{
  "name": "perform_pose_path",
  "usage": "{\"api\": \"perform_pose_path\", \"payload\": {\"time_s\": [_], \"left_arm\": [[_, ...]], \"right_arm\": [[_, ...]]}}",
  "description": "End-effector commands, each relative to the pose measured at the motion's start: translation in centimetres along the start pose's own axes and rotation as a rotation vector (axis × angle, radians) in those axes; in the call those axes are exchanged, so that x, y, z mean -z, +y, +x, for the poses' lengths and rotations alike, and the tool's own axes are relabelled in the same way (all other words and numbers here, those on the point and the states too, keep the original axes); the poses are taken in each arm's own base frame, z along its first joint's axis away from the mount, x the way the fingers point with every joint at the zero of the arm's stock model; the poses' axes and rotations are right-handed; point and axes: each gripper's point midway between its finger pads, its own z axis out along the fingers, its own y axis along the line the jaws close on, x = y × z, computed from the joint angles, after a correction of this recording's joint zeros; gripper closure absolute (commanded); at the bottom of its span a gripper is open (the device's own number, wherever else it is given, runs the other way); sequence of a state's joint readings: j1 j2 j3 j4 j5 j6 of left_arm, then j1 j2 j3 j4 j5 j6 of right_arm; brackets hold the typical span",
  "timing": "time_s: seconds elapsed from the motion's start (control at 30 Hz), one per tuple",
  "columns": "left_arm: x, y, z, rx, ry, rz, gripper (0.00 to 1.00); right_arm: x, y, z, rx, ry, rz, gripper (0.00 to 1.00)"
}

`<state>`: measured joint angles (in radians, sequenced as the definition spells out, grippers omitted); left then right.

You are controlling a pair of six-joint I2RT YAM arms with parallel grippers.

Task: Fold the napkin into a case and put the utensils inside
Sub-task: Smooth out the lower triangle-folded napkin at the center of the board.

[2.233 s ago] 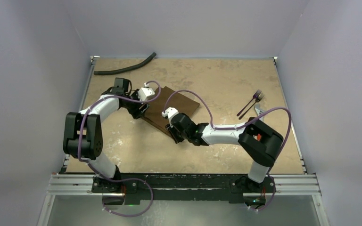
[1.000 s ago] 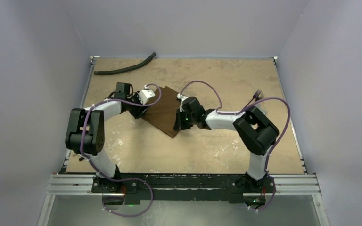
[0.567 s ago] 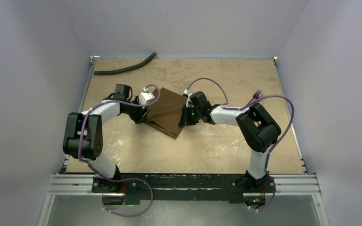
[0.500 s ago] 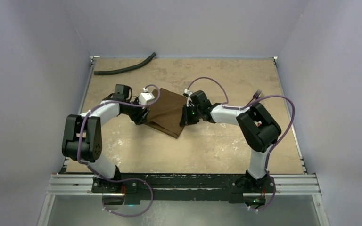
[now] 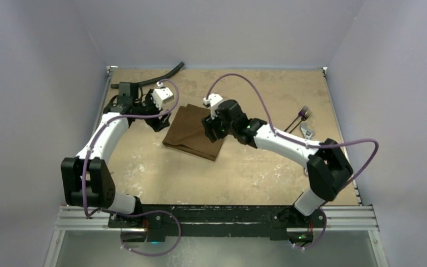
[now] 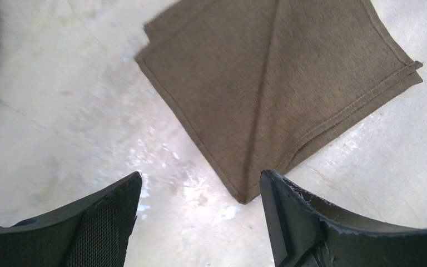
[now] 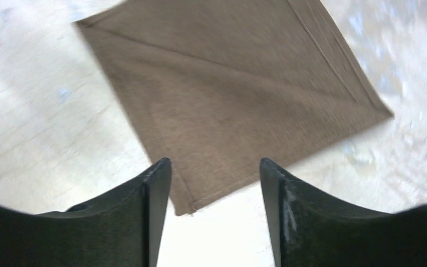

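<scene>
lying flat on the tan table (image 5: 256, 172), the brown napkin (image 5: 193, 133) sat a little left of the middle. it was folded over on itself, and a long crease ran down it to one corner. the left gripper (image 5: 157, 120) hung over the napkin's far left side. its two black fingers (image 6: 105, 222) were spread wide apart, with nothing between them. only the table and a corner of the napkin showed in the gap. the right gripper (image 5: 212, 129) hung over the napkin's right side. its fingers (image 7: 144, 217) were spread apart too and held nothing. neither gripper was touching the cloth. the utensils (image 5: 299, 118) lay on the table far off to the right, well apart from the napkin. they were too small to count. a black hose (image 5: 169, 70) lay near the far left corner, partly hidden behind the left arm.
</scene>
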<state>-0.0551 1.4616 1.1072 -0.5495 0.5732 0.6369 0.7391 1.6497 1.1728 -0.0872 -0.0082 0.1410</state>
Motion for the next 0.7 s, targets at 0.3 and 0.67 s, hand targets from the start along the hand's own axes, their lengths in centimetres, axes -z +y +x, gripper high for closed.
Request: {"api": "perform_pose_path", "payload": {"time_s": [0.3, 0.67], "left_arm": [[0.3, -5.2, 4.6, -0.631, -0.06, 0.158, 0.31], [-3.0, -6.6, 6.3, -0.986, -0.028, 0.191, 0.3]], "right_arm": [[1.9, 4.3, 2.5, 0.463, -0.112, -0.067, 0.01], [-1.8, 3.7, 7.8, 0.675, 0.111, -0.07, 0.09]]}}
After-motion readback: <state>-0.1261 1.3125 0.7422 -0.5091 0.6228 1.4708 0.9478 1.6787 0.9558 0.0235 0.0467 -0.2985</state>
